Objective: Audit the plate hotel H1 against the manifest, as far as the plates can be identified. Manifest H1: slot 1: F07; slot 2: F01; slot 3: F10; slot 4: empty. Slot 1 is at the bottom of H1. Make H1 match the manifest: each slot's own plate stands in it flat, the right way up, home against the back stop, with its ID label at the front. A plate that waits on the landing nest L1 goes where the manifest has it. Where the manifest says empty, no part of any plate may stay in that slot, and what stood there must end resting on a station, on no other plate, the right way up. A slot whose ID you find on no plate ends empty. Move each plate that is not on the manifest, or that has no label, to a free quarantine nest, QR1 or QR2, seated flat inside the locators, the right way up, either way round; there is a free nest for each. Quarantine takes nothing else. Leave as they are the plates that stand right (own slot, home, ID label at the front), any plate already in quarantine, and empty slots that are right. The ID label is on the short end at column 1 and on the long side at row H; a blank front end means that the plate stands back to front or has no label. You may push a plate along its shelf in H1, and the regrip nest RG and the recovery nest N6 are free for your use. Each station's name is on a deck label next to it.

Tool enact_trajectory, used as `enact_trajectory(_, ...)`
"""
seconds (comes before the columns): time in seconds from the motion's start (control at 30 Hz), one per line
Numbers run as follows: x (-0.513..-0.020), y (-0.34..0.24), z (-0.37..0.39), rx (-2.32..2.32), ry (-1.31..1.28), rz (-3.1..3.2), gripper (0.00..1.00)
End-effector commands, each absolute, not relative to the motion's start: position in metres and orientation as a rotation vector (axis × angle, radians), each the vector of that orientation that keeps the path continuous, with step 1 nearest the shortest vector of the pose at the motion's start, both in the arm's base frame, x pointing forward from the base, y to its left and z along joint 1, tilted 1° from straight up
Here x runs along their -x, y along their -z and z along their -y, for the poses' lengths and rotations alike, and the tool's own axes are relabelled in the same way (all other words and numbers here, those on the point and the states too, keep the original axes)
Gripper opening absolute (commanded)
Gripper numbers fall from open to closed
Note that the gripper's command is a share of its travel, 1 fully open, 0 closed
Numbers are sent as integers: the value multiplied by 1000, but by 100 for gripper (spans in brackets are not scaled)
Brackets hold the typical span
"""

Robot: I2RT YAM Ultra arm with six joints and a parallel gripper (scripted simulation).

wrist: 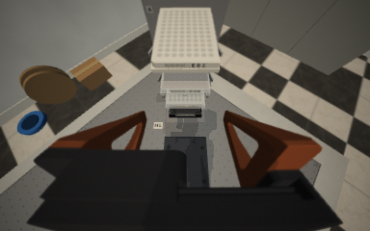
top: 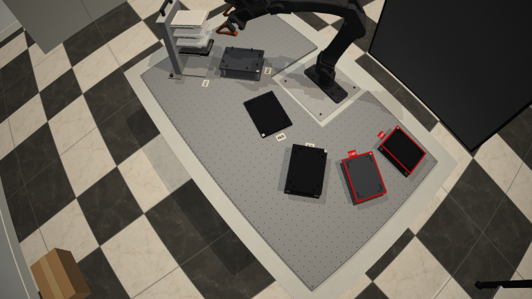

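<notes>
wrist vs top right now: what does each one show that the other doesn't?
Wrist only: the front label strip on the top plate, a blue bowl and a round wooden disc on the floor.
Top only: the arm's base plate, the two red-framed quarantine nests, the N6 nest.
Both: plate hotel H1, the open, empty gripper facing it, a cardboard box.

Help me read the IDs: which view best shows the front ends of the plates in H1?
The wrist view: it faces the stacked plates' front ends. The top view shows mostly the uppermost plate's well face.
</notes>
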State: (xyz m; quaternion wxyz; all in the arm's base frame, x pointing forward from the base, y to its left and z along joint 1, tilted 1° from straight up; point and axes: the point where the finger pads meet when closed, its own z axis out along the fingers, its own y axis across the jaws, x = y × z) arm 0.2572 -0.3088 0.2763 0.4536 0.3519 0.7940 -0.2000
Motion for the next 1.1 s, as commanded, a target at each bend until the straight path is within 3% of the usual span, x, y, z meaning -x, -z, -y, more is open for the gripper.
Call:
enact_trajectory(0.0, -257, -292, 309, -849, 519, -1902, 100)
enact_trajectory(1.07, -259, -287, 312, -853, 511, -1922, 100)
